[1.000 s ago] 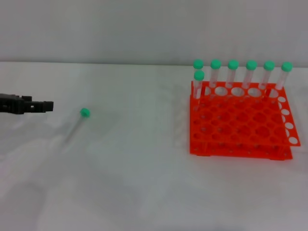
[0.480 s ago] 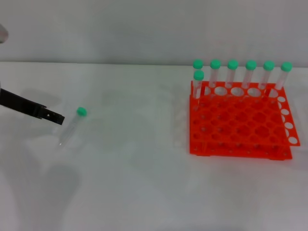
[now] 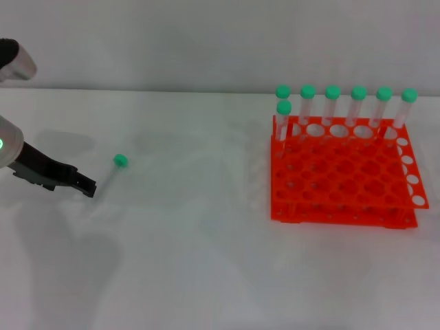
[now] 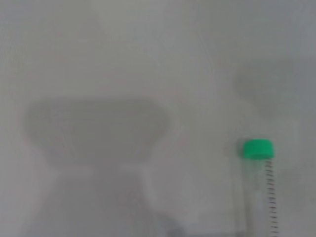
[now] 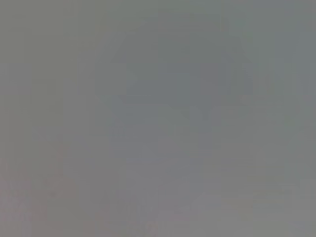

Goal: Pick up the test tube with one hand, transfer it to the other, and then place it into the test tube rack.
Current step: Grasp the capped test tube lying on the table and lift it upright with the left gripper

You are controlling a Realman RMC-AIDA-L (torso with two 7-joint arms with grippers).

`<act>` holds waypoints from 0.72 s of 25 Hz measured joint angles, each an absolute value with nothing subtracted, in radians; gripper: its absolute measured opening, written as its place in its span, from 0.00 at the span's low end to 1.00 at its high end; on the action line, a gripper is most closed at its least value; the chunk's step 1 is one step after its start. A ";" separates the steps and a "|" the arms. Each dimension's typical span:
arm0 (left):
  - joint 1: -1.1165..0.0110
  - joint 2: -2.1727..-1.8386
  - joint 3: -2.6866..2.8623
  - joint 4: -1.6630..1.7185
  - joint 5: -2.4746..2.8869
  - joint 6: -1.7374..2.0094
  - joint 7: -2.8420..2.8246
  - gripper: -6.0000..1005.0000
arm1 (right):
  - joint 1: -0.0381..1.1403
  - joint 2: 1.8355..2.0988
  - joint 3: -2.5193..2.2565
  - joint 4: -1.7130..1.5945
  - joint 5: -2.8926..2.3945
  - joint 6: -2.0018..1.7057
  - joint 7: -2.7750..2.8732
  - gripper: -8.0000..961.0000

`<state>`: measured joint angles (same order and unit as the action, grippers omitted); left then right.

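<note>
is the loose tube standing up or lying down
Lying down. The tube rests flat on the table, green cap pointing away from the left hand, outside the rack.

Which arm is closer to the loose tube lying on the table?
Left. Its end effector sits beside the tube's lower end on the table. The right end effector is out of view.

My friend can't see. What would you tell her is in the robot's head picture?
The robot's left hand reaches in low from the left, its tip right by the clear end of a green-capped test tube lying on the white table. On the right stands an orange-red test tube rack with seven green-capped tubes upright along its back and left corner.
</note>
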<state>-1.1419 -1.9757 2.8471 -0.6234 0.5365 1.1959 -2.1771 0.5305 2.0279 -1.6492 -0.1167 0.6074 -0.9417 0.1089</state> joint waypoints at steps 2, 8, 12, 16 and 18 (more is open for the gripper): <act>-1.142 -1.973 2.847 -0.599 0.555 1.169 -2.194 0.86 | 0.532 2.028 -1.649 -0.117 0.608 -0.942 0.109 0.90; -1.159 -1.972 2.847 -0.553 0.557 1.143 -2.204 0.86 | 0.538 2.028 -1.645 -0.117 0.608 -0.942 0.109 0.90; -1.170 -1.971 2.847 -0.528 0.571 1.137 -2.217 0.86 | 0.544 2.028 -1.644 -0.115 0.607 -0.942 0.106 0.90; -1.181 -1.970 2.847 -0.500 0.632 1.115 -2.253 0.86 | 0.545 2.028 -1.644 -0.114 0.607 -0.943 0.106 0.90; -1.184 -1.973 2.847 -0.496 0.646 1.109 -2.260 0.86 | 0.545 2.028 -1.644 -0.112 0.607 -0.944 0.107 0.90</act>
